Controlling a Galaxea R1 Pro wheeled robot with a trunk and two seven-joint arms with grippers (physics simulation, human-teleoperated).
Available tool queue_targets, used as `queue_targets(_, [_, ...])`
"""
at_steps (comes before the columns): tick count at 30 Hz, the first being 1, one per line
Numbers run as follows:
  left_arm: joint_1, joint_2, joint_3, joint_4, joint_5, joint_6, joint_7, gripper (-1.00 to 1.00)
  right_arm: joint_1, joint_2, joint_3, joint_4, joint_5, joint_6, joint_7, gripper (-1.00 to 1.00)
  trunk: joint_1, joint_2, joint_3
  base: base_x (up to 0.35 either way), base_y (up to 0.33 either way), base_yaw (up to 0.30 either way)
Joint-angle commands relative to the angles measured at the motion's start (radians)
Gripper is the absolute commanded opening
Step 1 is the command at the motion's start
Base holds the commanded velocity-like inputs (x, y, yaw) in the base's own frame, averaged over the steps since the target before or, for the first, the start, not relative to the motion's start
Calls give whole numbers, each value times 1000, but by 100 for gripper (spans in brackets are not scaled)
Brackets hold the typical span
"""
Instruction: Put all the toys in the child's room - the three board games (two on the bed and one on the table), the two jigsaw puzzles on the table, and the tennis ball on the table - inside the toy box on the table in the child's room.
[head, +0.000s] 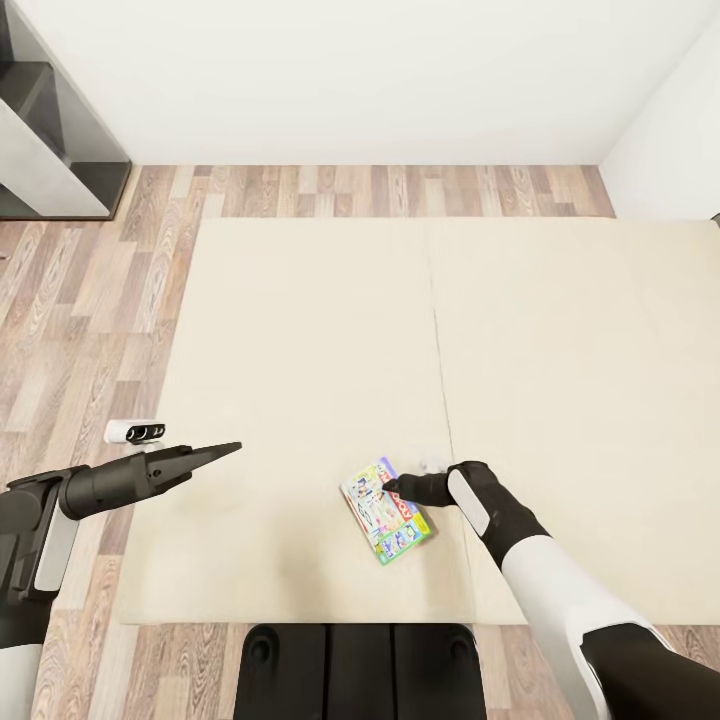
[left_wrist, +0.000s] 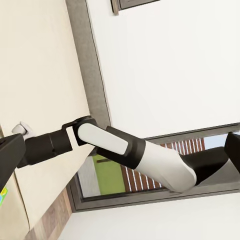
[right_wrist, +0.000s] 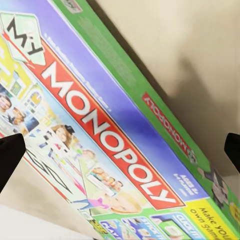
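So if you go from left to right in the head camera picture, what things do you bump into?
Small white camera on the left arm's wrist → left gripper, a black pointed one → colourful Monopoly board game box on the beige bed → right gripper, black, touching the box's edge.

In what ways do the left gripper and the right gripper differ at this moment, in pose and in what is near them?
The left gripper hangs apart from any toy, over the bed's left part; the right gripper is down at the Monopoly box. The left gripper's fingers stand wide apart and point right; the right gripper's fingertips stand apart on either side of the box, not closed on it. Both are black and above the beige mattress.
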Motion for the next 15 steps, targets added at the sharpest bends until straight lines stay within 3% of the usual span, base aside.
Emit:
queue_targets(1, [0, 0, 0, 0, -1, 11, -4, 100, 0, 0, 0, 0, 6, 5, 4, 100, 0, -1, -1, 0, 0, 0])
queue_targets(15, [0, 1, 1, 0, -1, 11, -4, 100, 0, 2, 2, 8, 0, 10, 7, 100, 0, -1, -1, 0, 0, 0])
